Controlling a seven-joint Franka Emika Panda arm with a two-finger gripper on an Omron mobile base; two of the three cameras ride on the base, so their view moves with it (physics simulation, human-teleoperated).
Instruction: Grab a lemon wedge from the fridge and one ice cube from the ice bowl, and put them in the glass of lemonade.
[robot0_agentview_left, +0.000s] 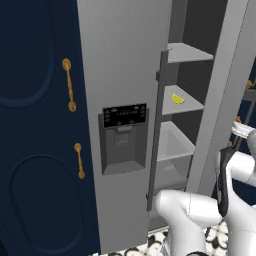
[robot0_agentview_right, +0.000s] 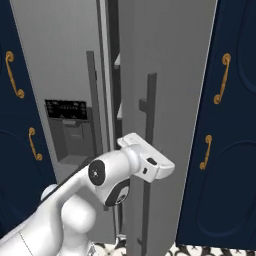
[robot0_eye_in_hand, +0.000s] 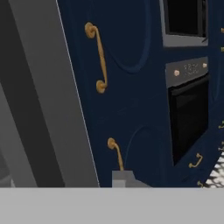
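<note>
Risk: my arm (robot0_agentview_right: 107, 180) sits by the half-open fridge (robot0_agentview_left: 125, 75) door, could snag reaching the wedge (robot0_agentview_left: 177, 99); claw state I cannot tell.

You are looking at a home kitchen. The tall grey fridge (robot0_agentview_left: 125, 75) with its black dispenser panel (robot0_agentview_left: 125, 116) stands with one door ajar, its shelves (robot0_agentview_left: 182, 100) showing and a lemon wedge (robot0_agentview_left: 178, 99) on one. Navy cabinets (robot0_agentview_left: 35, 125) with brass handles (robot0_agentview_left: 69, 85) flank it, a built-in black oven (robot0_eye_in_hand: 188, 118) sits in the same cabinetry, and patterned tile (robot0_agentview_left: 220, 235) covers the floor.
</note>
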